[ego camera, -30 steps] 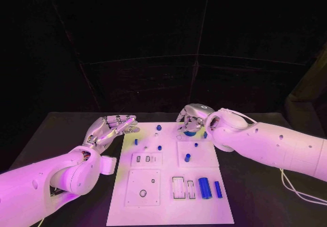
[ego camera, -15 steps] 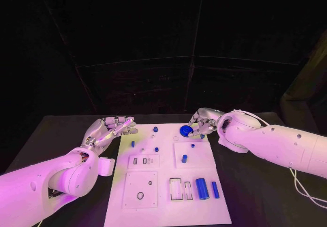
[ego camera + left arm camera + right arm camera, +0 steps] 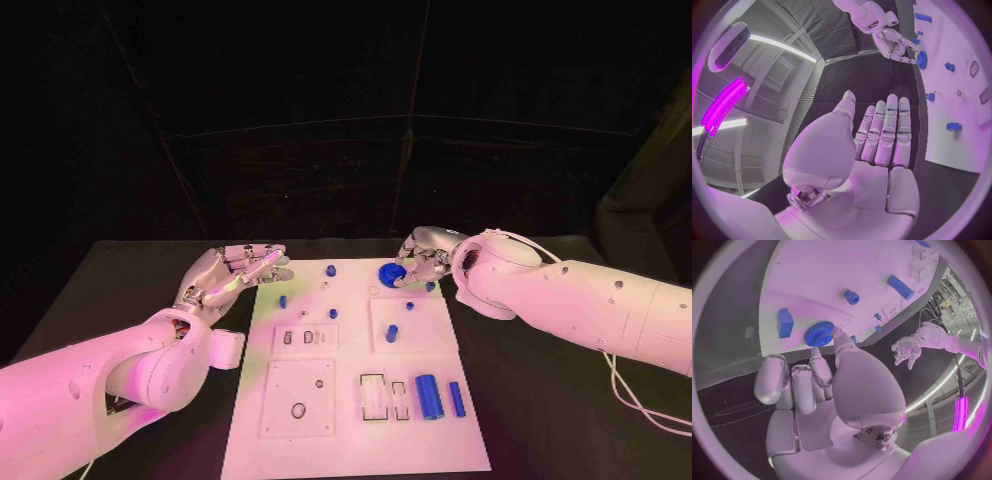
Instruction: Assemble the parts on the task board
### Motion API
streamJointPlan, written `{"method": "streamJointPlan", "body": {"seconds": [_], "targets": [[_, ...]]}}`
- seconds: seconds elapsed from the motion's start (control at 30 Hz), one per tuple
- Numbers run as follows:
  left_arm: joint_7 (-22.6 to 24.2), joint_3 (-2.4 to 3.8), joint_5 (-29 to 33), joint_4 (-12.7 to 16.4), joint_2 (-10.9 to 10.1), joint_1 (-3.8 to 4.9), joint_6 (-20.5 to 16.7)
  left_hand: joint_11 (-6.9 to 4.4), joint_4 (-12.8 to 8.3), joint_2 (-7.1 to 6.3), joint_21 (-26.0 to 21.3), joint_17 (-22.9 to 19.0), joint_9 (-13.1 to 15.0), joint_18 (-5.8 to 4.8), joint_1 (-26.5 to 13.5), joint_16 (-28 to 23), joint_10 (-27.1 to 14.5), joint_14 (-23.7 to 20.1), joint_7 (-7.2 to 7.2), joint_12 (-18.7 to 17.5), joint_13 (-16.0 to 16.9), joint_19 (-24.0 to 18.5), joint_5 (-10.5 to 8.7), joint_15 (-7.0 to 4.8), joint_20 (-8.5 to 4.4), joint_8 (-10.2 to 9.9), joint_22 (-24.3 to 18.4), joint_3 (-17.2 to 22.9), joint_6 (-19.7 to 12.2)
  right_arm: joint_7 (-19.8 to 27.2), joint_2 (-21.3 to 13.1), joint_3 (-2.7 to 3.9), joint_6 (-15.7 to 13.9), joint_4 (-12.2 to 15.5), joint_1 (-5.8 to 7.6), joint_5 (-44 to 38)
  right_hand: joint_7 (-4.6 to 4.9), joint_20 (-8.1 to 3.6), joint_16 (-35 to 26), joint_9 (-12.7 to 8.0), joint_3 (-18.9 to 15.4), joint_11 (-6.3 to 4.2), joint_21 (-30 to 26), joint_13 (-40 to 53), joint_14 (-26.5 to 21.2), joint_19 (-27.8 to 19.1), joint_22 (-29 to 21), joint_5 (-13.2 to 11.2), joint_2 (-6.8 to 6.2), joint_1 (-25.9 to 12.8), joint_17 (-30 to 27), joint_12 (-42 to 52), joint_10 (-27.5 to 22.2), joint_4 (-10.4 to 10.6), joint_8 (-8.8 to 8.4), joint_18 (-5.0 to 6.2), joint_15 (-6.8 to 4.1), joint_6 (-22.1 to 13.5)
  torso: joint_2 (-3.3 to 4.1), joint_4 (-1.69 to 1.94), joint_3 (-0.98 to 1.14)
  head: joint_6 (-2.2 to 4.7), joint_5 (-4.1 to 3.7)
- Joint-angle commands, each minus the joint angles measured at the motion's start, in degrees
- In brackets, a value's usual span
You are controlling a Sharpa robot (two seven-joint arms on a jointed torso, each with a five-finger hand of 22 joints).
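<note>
Head view: right hand (image 3: 427, 259) reaching around blue gear (image 3: 391, 273) on far end of task board (image 3: 361, 440); several parts lying loose, much left. Left wrist view: left hand (image 3: 879, 145) flat, fingers extended, empty. Right wrist view: gear at fingertips (image 3: 837, 333), apparently unseated.

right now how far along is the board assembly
Early. Several parts stand upright on the board. The right hand reaches around a blue gear on the far end. The left hand is open and idle. A cylinder and bar lie loose.
</note>
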Motion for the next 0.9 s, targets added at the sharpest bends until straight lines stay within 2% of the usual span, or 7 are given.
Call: {"method": "streamJointPlan", "body": {"seconds": [0.03, 0.43, 0.73, 0.9], "targets": [[0.04, 0.05, -0.32, 0.01, 0.08, 0.08, 1.14, 0.19, -0.31, 0.44, -0.37, 0.09, -0.04, 0.86, -0.11, -0.22, 0.2, 0.22, 0.13, -0.26, -0.07, 0.4, 0.15, 0.1, -0.16, -0.33, -0.06, 0.09, 0.24, -1.02, 0.15, 0.04, -0.16, -0.2, 0.1, -1.5, 0.06, 0.3, 0.43, -0.03, -0.21, -0.03, 0.4, 0.94, 3.43, 0.27, 0.49, 0.36, 0.18, 0.64, 0.6, 0.84, 0.61, 0.28, 0.45, -0.4, 0.36, -0.32, 0.0, -0.07, -0.01, -0.1, 0.05], [-0.17, 0.05, -0.32, -0.22, 0.15, 0.08, 1.45, 0.18, -0.43, 0.52, -0.41, 0.1, -0.04, 0.87, 0.0, -0.28, 0.23, 0.26, 0.12, -0.32, -0.07, 0.43, 0.15, 0.09, -0.16, -0.37, -0.11, 0.11, 0.27, -2.02, 1.04, 0.05, -1.58, -0.41, 0.1, -4.43, 0.09, 0.36, 0.96, -0.02, -0.48, 0.01, 0.99, 2.58, 3.64, 0.67, 1.65, 0.56, 0.28, 0.82, 1.92, 2.25, 1.31, 0.46, 0.71, -0.6, 0.42, -0.32, 0.04, 0.01, 0.02, -0.18, 0.09], [-0.39, 0.04, -0.32, -0.36, 0.28, 0.08, 1.63, 0.18, -0.43, 0.52, -0.41, 0.1, -0.04, 0.87, 0.0, -0.28, 0.23, 0.26, 0.12, -0.32, -0.07, 0.43, 0.15, 0.09, -0.16, -0.37, -0.11, 0.11, 0.27, -2.67, 1.96, 0.06, 0.69, -0.87, 0.1, -5.42, 0.13, 0.42, 1.1, -0.03, -0.77, 0.07, 1.16, 2.88, 3.67, 0.75, 1.92, 0.19, 0.23, 0.71, 2.2, 2.47, 1.31, 0.72, 0.84, -0.64, 0.48, -0.41, 0.06, -0.11, 0.05, -0.33, 0.19], [-0.51, 0.03, -0.32, -0.36, 0.3, 0.08, 1.67, 0.18, -0.43, 0.52, -0.41, 0.1, -0.04, 0.87, 0.0, -0.28, 0.23, 0.26, 0.12, -0.32, -0.07, 0.43, 0.15, 0.09, -0.16, -0.37, -0.11, 0.11, 0.27, -2.79, 2.52, 0.06, 1.66, -1.55, 0.11, -5.55, 0.1, 0.45, 1.2, 0.01, -0.72, 0.06, 1.29, 3.49, 3.68, 0.79, 2.14, 0.1, 0.65, 0.97, 2.41, 2.95, 1.52, 0.82, 1.09, -0.67, 0.5, -0.23, 0.06, -0.03, 0.01, -0.4, 0.05]]}}
